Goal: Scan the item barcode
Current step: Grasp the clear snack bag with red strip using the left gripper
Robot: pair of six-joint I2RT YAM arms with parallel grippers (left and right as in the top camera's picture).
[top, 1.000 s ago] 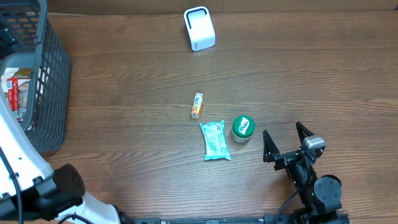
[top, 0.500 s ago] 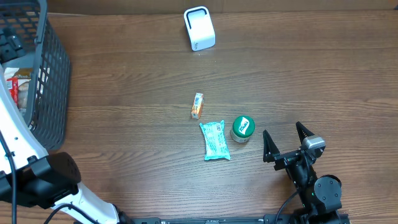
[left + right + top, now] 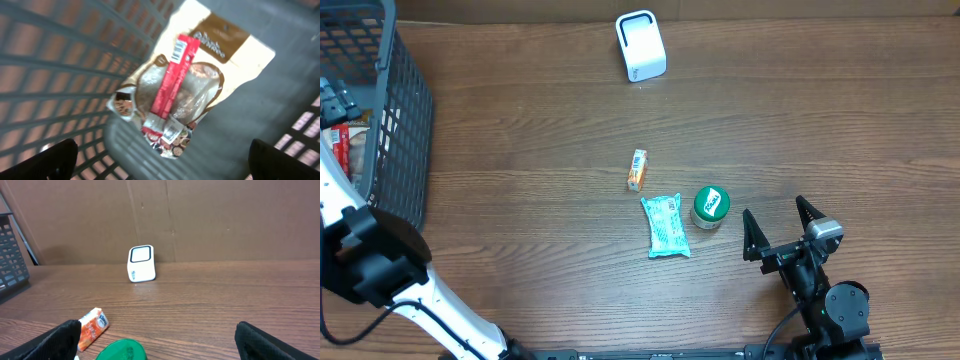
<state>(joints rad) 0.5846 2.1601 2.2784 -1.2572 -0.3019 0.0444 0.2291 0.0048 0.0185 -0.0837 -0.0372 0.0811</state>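
The white barcode scanner (image 3: 640, 45) stands at the far middle of the table, also seen as the scanner (image 3: 141, 263) in the right wrist view. My left gripper (image 3: 332, 100) is inside the dark basket (image 3: 405, 120) and open. It hovers (image 3: 161, 150) above a beige and brown snack pouch (image 3: 210, 65) with a red stick packet (image 3: 172, 75) lying on it. Nothing is between its fingers (image 3: 55, 160). My right gripper (image 3: 778, 232) rests open at the near right, empty, facing a green-lidded can (image 3: 710, 207).
On the table middle lie a small orange pack (image 3: 637, 170) and a teal packet (image 3: 665, 226) beside the can. The orange pack (image 3: 90, 328) and green lid (image 3: 120, 351) sit just ahead of my right fingers (image 3: 60, 340). Basket walls surround my left gripper.
My left arm has swung further over the basket and its gripper has moved lower, above the packets inside. The right arm has not moved.
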